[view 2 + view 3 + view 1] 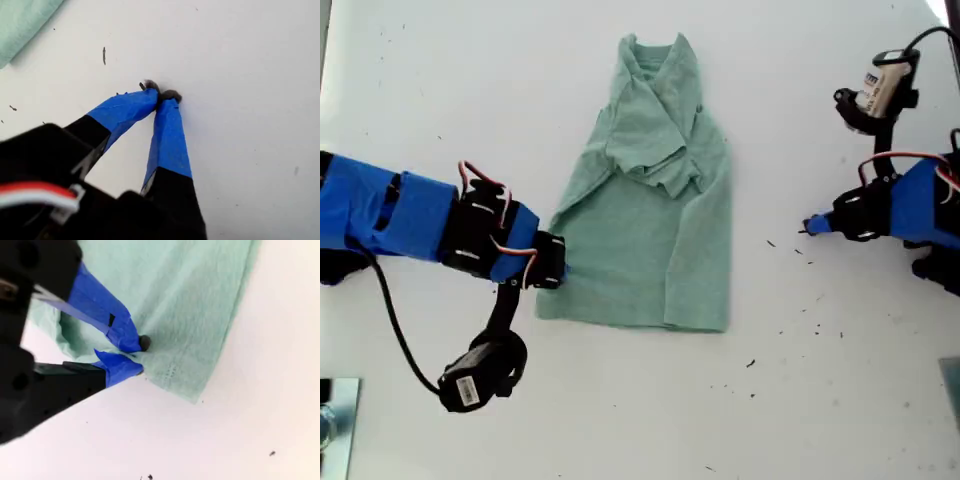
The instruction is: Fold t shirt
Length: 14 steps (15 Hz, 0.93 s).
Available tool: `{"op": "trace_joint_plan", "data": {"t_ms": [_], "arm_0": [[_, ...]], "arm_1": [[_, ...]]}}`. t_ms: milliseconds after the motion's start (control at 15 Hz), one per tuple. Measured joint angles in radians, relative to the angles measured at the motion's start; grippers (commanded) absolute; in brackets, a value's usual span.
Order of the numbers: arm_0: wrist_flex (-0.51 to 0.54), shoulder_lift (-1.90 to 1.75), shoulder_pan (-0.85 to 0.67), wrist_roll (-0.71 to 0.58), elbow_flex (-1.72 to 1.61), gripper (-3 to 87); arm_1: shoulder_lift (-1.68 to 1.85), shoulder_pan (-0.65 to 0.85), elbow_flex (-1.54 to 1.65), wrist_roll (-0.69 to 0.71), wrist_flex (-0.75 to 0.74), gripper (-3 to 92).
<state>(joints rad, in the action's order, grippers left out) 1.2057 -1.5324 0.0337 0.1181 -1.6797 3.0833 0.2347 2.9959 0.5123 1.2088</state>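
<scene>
White surface (840,400); my second gripper (135,356) jaws clench the t shirt (650,250) hem edge, shallow bite may slip. My first gripper (162,95) closed, empty.

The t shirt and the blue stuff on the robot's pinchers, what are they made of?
The t shirt looks like soft knit cloth, matte pale green: it creases and shows a stitched hem. The blue on my second gripper looks like smooth tape wrapped over black, probably plastic, fingers.
</scene>
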Motion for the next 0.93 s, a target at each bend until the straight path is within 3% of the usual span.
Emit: {"op": "trace_joint_plan", "data": {"t_ms": [267,467,667,933], "arm_0": [[0.037,-0.069,-0.046,-0.048,0.038,0.2],[0.091,-0.011,-0.046,-0.08,0.278,-0.1],[0.212,0.083,-0.041,-0.098,0.569,-0.1],[0.161,0.218,-0.041,-0.135,0.638,0.4]], "arm_1": [[0.008,0.0,0.003,0.0,0.002,2.4],[0.011,0.0,0.005,0.0,0.002,2.4],[0.029,0.0,0.008,0.0,0.002,2.4],[0.058,0.0,0.017,0.0,0.018,2.4]]}}
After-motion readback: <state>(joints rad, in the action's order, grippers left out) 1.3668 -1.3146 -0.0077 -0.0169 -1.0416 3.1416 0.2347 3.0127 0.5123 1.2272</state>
